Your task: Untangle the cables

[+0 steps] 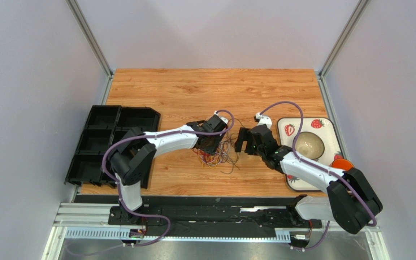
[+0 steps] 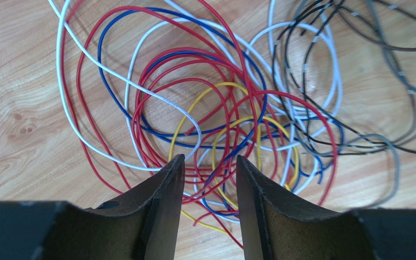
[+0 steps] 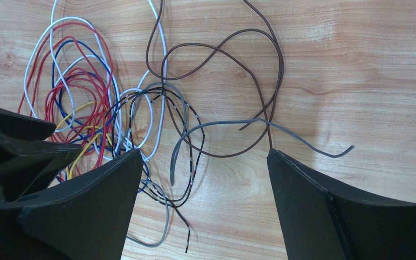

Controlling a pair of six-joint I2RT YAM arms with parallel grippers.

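The cables (image 1: 221, 155) lie in a tangled bunch on the wooden table between my two grippers. In the left wrist view, red (image 2: 139, 108), blue, white (image 2: 85, 59), yellow (image 2: 194, 105) and grey loops overlap one another. My left gripper (image 1: 209, 145) (image 2: 210, 160) hangs over the red and blue loops with its jaws a little apart; strands run under the gap. My right gripper (image 1: 241, 140) (image 3: 203, 154) is wide open and empty above the right edge of the bunch, where a brown cable (image 3: 232, 54), a grey cable (image 3: 302, 142) and a black one (image 3: 191, 162) spread out.
A black tray with several compartments (image 1: 99, 142) sits at the table's left. A strawberry-print plate (image 1: 324, 125) with a bowl (image 1: 309, 145) sits at the right, and an orange object (image 1: 343, 163) lies at its near edge. Grey walls enclose the table.
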